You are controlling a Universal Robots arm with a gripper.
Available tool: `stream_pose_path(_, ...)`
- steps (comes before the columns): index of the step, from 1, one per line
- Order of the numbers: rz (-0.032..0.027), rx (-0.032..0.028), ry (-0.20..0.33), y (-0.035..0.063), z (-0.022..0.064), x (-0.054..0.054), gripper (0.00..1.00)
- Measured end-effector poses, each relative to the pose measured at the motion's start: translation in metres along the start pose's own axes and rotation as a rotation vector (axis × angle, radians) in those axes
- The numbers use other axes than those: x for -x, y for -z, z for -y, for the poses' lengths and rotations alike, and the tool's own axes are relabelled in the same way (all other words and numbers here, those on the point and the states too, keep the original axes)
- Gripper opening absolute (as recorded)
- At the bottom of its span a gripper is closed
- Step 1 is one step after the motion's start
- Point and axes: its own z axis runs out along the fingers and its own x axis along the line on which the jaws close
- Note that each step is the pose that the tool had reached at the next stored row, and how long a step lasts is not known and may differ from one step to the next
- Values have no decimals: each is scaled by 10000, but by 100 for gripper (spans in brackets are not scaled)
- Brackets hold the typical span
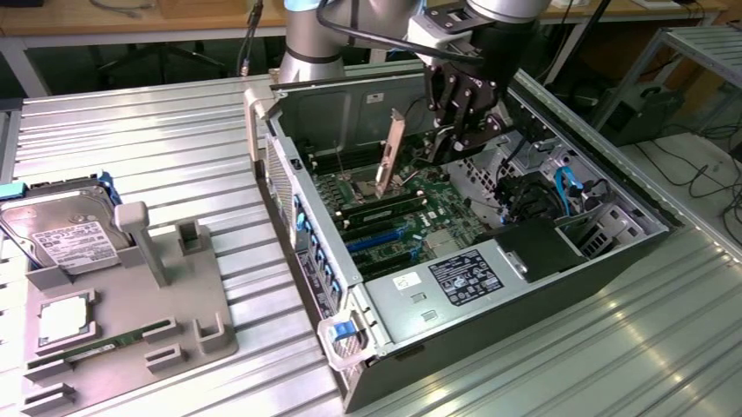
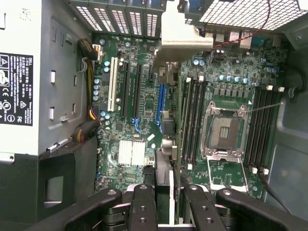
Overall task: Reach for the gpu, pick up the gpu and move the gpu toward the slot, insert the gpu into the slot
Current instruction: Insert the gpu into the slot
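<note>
Black fingers (image 2: 144,207) of my pincer (image 2: 163,204) sit closest to the wrist camera, clamped on the gpu (image 2: 164,178) by its top edge. I see the card edge-on between them, hanging upright over the motherboard (image 2: 226,86). In the exterior view the pincer (image 1: 447,148) holds the gpu (image 1: 394,148) inside the open case (image 1: 557,261), tan bracket up, above the blue slot (image 2: 161,101). I judge the card light, stiff and fragile; gripping across its full thickness, cooler included, looks right. Beyond, the power supply (image 2: 19,86) label reads "DELL". Out on the tabletop (image 1: 139,148) lies a hard drive (image 1: 64,230), its label unreadable
</note>
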Motion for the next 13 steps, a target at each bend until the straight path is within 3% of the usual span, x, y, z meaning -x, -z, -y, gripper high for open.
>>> stream_pose_path(5,-6,-21,-6,-20,-20,1,27)
stream_pose_path(7,-19,-156,-3,-24,-44,4,27)
stream_pose_path(8,-22,-192,-4,-26,-54,5,27)
stream_pose_path(13,-28,-208,-120,-55,-94,8,27)
